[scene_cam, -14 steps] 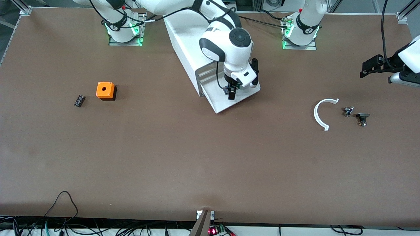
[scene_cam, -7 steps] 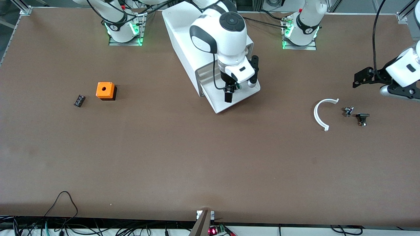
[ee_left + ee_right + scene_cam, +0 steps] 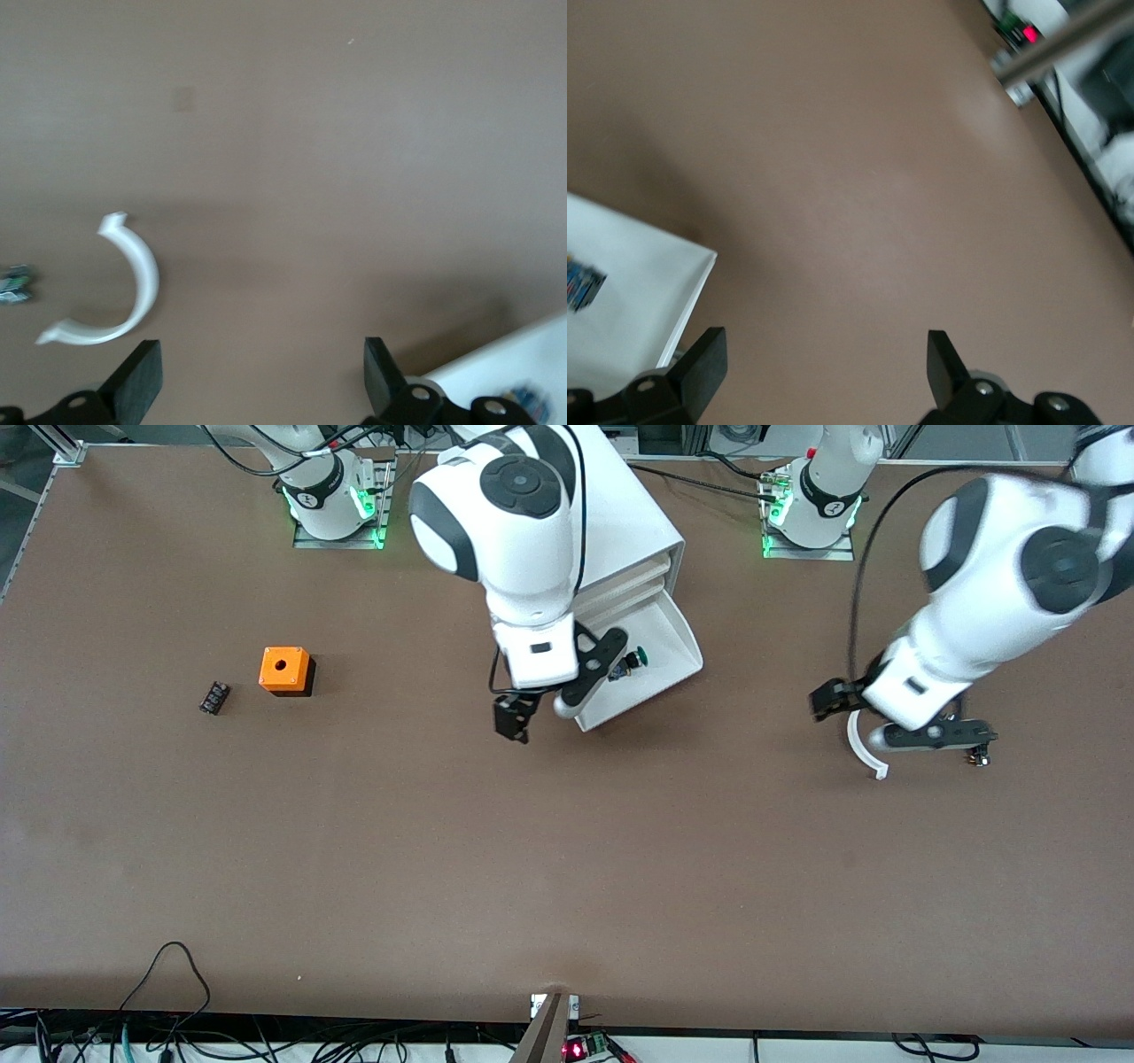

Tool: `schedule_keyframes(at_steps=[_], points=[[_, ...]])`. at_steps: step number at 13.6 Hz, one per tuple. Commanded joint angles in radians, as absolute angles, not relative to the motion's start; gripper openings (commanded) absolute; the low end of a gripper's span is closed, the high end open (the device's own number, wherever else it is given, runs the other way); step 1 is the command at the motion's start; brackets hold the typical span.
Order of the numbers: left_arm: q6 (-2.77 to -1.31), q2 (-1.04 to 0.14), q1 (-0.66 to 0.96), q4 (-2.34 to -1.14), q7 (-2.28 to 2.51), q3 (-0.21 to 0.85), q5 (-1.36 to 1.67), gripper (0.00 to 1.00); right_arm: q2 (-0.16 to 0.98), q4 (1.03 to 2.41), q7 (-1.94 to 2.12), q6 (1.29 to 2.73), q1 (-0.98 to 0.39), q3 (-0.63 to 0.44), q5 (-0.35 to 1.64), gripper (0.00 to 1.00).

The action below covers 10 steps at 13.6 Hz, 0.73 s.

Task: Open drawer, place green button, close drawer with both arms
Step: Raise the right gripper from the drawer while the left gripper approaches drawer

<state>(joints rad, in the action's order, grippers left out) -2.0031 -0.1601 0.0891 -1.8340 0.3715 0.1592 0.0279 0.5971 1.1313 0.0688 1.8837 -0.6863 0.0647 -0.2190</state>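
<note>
The white cabinet (image 3: 625, 509) stands between the arm bases. Its lowest drawer (image 3: 678, 638) is pulled out toward the front camera. The green-capped button (image 3: 631, 662) lies inside the drawer, free of both grippers. My right gripper (image 3: 514, 722) is open and empty over the table beside the drawer's front corner. The right wrist view shows its open gripper (image 3: 824, 354), the drawer (image 3: 629, 301) and the blurred button (image 3: 580, 285). My left gripper (image 3: 833, 701) is open and empty over the white arc. The left wrist view shows it (image 3: 261, 363) and the drawer's corner (image 3: 505, 372).
An orange cube with a hole (image 3: 285, 670) and a small black block (image 3: 213, 697) lie toward the right arm's end. A white arc (image 3: 861, 748) (image 3: 133, 274) and a small dark part (image 3: 979, 755) lie toward the left arm's end, under the left arm.
My right gripper has left the button in the drawer, risen and moved off over the table. My left arm has swung in from the table's end to over the white arc.
</note>
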Motion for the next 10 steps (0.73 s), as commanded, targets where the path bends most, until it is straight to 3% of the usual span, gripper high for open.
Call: schedule_keyframes(at_steps=[1,6,10], points=[[-2.245,-0.216,0.13,-1.954,0.521,0.173,0.041,1.0,0.519,1.238,-0.176,1.896,-0.643,0.066,-0.229,1.0],[-2.396,-0.36,0.25,-1.99,0.826,0.176,0.043,1.0,0.414,1.443,-0.504,1.89,-0.491,0.055,-0.235,1.0],[-2.545,-0.429,0.311,-2.071,0.969,0.176,0.044,1.0,0.373,1.454,-0.497,1.796,-0.315,0.055,-0.23,1.0]])
